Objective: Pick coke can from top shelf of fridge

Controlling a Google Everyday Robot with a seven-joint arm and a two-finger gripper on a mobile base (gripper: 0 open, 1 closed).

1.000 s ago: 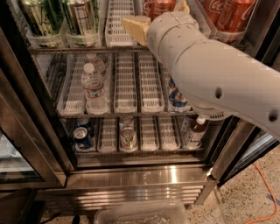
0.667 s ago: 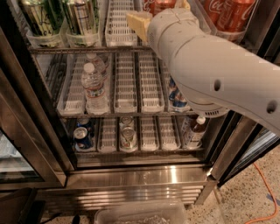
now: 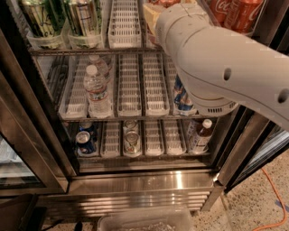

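Camera view: gripper (image 3: 152,12) is raised at the top shelf (image 3: 90,51) of the fridge (image 3: 135,182), largely hidden by the arm (image 3: 226,67); open or closed cannot be told. Coke cans (image 3: 241,13) are seen right of it. Green cans (image 3: 58,18) and a white tray (image 3: 124,25) are left; water bottles (image 3: 97,92) below.

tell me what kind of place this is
Likely an office pantry or shop: a stainless drinks fridge stocked with cans and water bottles, on a speckled floor. The gripper is at the top shelf.
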